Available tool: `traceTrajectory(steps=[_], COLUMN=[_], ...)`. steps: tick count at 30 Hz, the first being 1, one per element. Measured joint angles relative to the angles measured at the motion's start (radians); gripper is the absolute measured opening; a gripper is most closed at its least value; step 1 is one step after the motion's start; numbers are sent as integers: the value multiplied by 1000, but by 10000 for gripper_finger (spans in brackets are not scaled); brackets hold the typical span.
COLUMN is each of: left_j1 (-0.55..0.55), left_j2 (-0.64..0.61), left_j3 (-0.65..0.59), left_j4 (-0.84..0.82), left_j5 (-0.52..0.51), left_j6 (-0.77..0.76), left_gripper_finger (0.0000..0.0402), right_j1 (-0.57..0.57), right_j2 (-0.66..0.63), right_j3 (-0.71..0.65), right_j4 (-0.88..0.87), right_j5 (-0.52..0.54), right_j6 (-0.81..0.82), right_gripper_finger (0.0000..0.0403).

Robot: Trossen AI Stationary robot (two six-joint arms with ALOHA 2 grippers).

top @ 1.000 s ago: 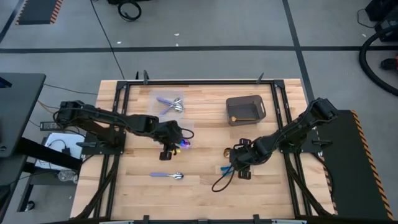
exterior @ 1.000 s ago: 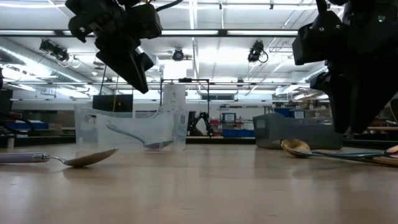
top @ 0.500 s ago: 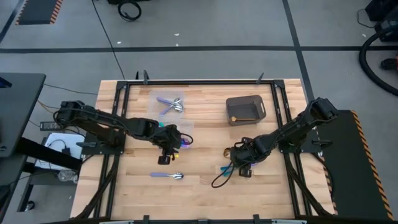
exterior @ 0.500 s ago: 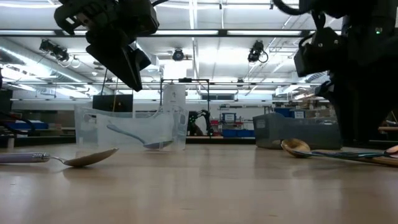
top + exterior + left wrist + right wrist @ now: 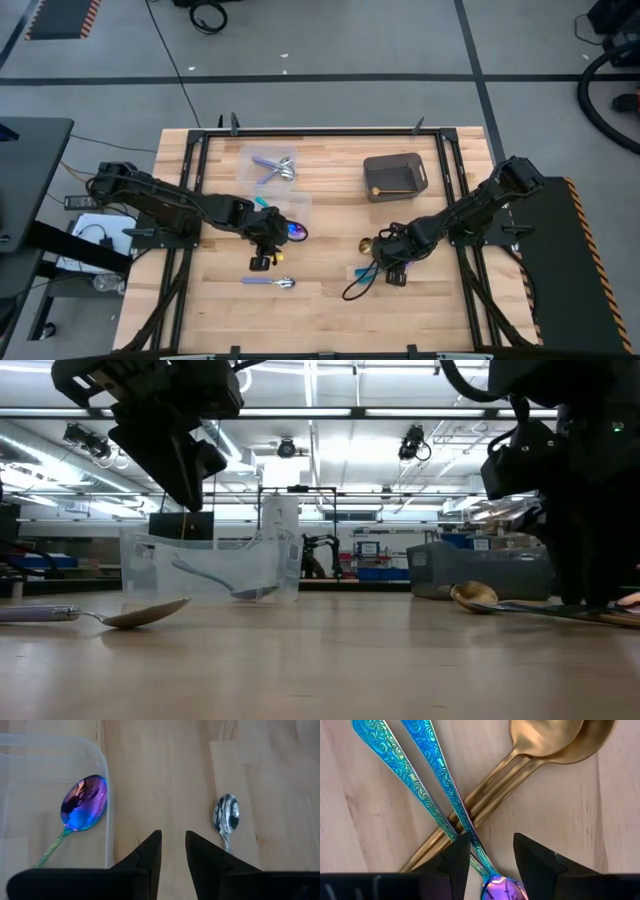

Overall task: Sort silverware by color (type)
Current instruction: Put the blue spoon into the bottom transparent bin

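Note:
On the wood table lies a heap of three gold spoons (image 5: 550, 740) crossed by two teal-handled utensils (image 5: 395, 770). My right gripper (image 5: 492, 847) is open just above them, pointing down, with one teal handle (image 5: 451, 790) running between its fingers; it also shows in the high view (image 5: 388, 272). My left gripper (image 5: 173, 840) is open over bare table. It has nothing in it. It stands between a clear tub (image 5: 30, 750) holding a teal spoon with a purple head (image 5: 84, 802) and a lavender-handled spoon (image 5: 270, 282), whose silver head (image 5: 226, 814) rests on the wood.
A second clear tub (image 5: 272, 168) with lavender-handled utensils stands at the far side of the table. To its right stands a dark grey bin (image 5: 394, 175). Black frame rails (image 5: 190, 200) run along the table's left and right sides. A cable (image 5: 355, 290) loops below the right gripper.
My left gripper has swung away from the tub with the teal spoon toward the table's near edge. It now stands closer to the lavender-handled spoon. My right gripper has come down toward the heap of gold and teal utensils.

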Motion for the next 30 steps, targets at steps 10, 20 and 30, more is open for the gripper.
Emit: traceTrajectory(steps=[10,20,30], left_j1=[-10,-10,-21], left_j2=[0,0,0], left_j3=[0,0,0], left_j4=[0,5,-9], left_j5=[-1,-1,-1], left_j6=[-10,-14,-8], left_gripper_finger=[94,94,94], right_j1=[-30,-38,-40], right_j2=[4,5,-2], right_j3=[-11,-12,-66], right_j4=[-26,16,83], right_j5=[14,22,24], right_j6=[85,30,25], right_gripper_finger=[161,155,81])
